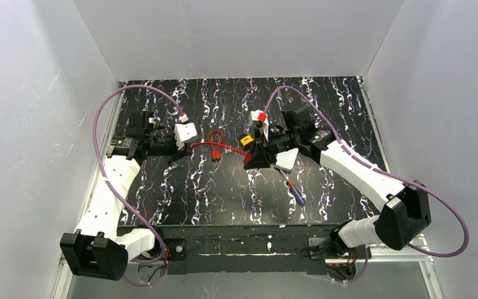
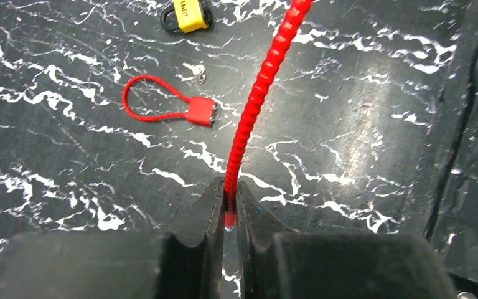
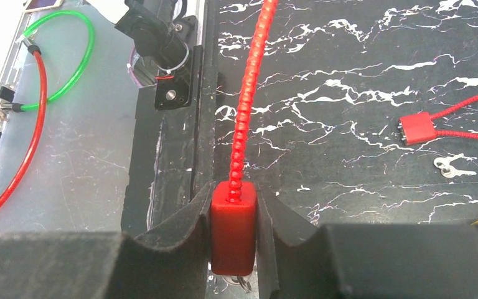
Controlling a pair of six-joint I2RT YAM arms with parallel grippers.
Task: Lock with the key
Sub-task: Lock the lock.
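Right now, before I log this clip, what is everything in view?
large cable lock: one, red, stretched between both jaws
small cable lock: one, red, lying mid-mat
padlock: one, yellow, on the mat near the right jaws
keys: seemingly two, silver, between small cable lock and padlock
screwdriver: one, blue-and-red handle, on the mat toward the right arm's base
mat: one, black, white-veined, covering the table
tubing: two, green and red, beyond the table's edge
left jaws: shut on the large cable lock's cable end
right jaws: shut on its body
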